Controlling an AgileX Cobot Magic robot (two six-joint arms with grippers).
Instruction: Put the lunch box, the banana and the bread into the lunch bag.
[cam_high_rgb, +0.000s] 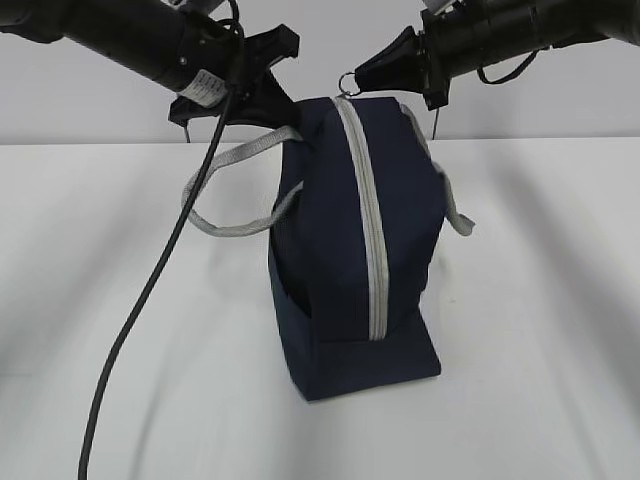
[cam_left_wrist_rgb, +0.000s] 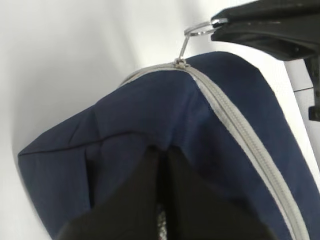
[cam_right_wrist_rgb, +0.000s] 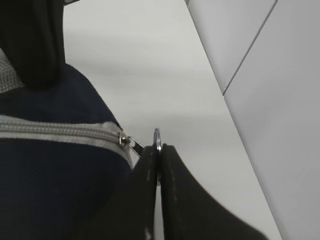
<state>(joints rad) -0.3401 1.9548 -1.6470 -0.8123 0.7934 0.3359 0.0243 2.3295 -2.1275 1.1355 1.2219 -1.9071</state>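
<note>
Inside, lunch bag contents hidden (zipper closed).

exterior: front, slightly above, facing lunch bag | wrists: close, opposite sides of bag top | shared: zip ring

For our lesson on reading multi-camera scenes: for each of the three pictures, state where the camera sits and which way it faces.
Exterior view: in front, looking slightly down at the lunch bag on the white table; both arms show.
Left wrist view: on the left arm, looking along the left gripper pinching the bag's fabric.
Right wrist view: on the right arm, looking along the right gripper shut on the zip ring.
Shared: all show the grey zipper.
</note>
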